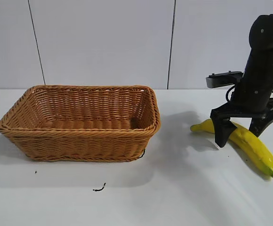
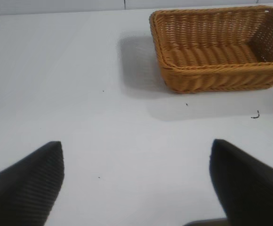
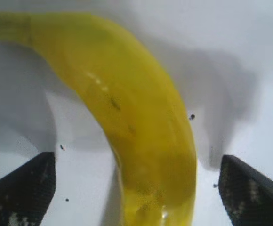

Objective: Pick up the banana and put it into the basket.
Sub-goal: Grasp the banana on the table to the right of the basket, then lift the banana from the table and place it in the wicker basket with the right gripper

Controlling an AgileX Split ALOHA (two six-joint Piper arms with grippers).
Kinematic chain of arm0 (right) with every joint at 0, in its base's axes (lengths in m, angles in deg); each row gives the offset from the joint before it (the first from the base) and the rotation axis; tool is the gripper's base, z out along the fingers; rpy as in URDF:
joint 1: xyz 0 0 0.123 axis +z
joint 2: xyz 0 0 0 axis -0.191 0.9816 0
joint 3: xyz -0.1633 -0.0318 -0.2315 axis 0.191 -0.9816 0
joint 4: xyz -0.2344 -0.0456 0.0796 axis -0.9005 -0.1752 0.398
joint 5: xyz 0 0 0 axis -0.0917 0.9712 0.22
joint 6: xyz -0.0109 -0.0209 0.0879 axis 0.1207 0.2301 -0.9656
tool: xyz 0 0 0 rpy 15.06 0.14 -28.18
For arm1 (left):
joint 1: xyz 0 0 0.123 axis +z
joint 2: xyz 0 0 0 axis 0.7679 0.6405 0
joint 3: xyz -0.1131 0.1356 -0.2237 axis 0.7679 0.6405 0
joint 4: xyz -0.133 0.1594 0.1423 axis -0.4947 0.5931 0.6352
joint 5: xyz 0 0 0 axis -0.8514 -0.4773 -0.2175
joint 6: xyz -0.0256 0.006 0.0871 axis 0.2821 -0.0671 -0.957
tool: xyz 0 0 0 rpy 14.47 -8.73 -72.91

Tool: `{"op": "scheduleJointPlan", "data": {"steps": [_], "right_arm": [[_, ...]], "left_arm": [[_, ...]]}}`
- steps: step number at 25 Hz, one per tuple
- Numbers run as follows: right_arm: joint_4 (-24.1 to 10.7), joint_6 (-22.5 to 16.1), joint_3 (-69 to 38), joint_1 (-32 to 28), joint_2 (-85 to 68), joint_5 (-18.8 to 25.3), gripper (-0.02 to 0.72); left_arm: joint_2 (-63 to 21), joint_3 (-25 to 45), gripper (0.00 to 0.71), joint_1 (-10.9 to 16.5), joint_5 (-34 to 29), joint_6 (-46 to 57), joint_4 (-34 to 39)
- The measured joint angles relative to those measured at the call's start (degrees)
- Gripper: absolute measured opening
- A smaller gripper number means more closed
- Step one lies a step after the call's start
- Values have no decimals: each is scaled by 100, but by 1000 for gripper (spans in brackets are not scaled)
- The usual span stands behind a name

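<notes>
Here the right gripper (image 1: 240,132), a black two-fingered tool on the arm at the scene's right, points straight down over the long, curved, glossy yellow banana (image 1: 247,141), which lies on the white table (image 1: 127,197) well to the right of the basket. Its fingers straddle the fruit near the middle, one on the left side and one on the far right side; the right wrist view shows the banana (image 3: 136,136) running between the two dark fingertips (image 3: 23,188) with bare table visible on both sides of it. So the jaws stand fairly wide around the banana and do not yet press on it. Straddling the middle looks deliberate: a grip there should keep the long fruit balanced when lifted, instead of tipping by one end.

The rectangular tan-brown woven wicker basket (image 1: 80,134) sits to the left on the table, mouth up and with nothing seen inside, so the banana can be lowered straight in. A small dark scrap (image 1: 99,189) lies on the table near the basket's front.

The left gripper (image 2: 136,183) hangs apart from the work, its fingers spread wide with nothing between them, looking across the table toward the basket (image 2: 221,70). The banana remains on the table; the pick-up is at the closing stage, I judge.
</notes>
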Motion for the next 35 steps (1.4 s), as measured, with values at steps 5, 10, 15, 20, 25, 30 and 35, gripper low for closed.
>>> {"op": "scheduleJointPlan", "data": {"steps": [5,10,15,20,25,30,35], "right_arm": [[-9,-16,0,0,-20,130,290],[-4,-16,0,0,-392,334,290],[-4,-21,13,0,-1049,544,290],[-14,-21,572,0,-1273,1128,290],[-50,-50,1400,130,-1273,1322,290],[-119,93,1997,668,-1207,1335,290],[-119,561,2546,1436,-874,1049,290]], "left_arm": [[0,0,635,0,0,0,0],[0,0,635,0,0,0,0],[0,0,635,0,0,0,0],[0,0,635,0,0,0,0],[0,0,635,0,0,0,0],[0,0,635,0,0,0,0],[0,0,635,0,0,0,0]]}}
